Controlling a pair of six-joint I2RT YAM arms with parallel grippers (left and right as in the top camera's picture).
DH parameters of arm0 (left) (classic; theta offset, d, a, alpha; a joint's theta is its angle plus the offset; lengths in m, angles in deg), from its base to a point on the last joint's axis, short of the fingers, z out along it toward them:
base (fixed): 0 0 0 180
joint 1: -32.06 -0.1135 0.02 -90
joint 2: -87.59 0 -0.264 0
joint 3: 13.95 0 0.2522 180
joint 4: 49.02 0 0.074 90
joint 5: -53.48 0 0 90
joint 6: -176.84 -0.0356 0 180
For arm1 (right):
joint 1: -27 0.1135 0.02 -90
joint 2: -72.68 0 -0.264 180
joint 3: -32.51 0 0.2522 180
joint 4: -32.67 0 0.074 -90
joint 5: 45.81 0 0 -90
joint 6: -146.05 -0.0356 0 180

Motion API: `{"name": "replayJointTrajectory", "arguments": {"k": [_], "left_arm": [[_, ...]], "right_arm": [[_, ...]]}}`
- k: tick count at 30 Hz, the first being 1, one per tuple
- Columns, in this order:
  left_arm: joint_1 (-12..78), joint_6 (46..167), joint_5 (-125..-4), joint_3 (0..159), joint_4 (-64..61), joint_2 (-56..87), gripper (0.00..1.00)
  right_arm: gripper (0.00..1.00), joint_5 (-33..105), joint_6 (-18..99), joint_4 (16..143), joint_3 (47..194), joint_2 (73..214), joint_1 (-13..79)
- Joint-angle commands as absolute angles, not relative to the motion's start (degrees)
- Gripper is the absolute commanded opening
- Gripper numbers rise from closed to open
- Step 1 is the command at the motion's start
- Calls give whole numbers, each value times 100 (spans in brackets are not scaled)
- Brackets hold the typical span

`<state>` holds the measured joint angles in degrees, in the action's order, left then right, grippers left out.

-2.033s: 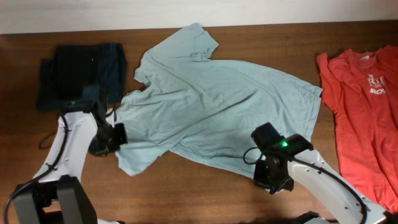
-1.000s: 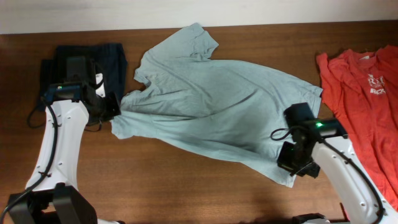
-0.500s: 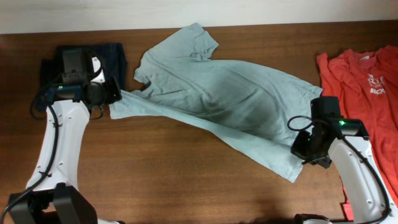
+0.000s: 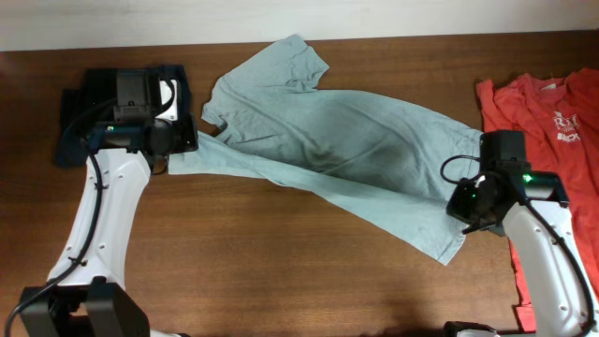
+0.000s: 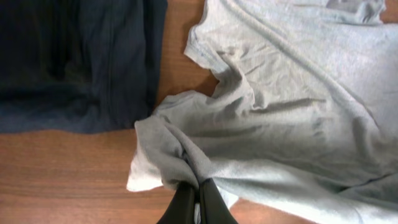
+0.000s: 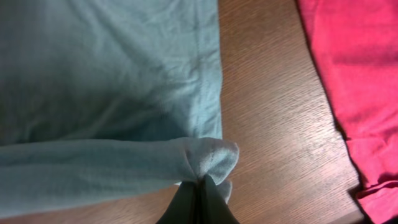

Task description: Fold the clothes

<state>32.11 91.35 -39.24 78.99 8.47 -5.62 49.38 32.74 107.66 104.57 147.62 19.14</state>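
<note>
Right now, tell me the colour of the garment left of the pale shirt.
The garment is dark navy; the left wrist view shows it best.

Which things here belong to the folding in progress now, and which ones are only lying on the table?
In use: light blue T-shirt, left claw and right claw, both shut on it.
Lying about: dark blue garment, red T-shirt.

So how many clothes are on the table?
3: a pale blue cotton T-shirt across the middle, a dark navy fabric garment far left, a red printed T-shirt at the right edge. More may lie outside view.
</note>
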Motion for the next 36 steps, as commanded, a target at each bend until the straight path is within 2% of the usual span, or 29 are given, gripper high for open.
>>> {"name": "replayJointTrajectory", "arguments": {"k": [1,8,14,36], "left_arm": [[3233,8858,-3727,8441,1085,-826,1],[3421,8661,-3474,9422,1657,-1924,1],[3609,8565,-3214,9678,1561,-2409,1],[3996,8458,-3218,9676,451,-2610,2]], "right_arm": [[4,5139,3336,10793,10593,14746,1588],[4,5023,3445,10681,10593,15100,1337],[4,5049,3469,10401,10593,15555,1337],[4,5395,3526,9464,10580,16220,1337]]}}
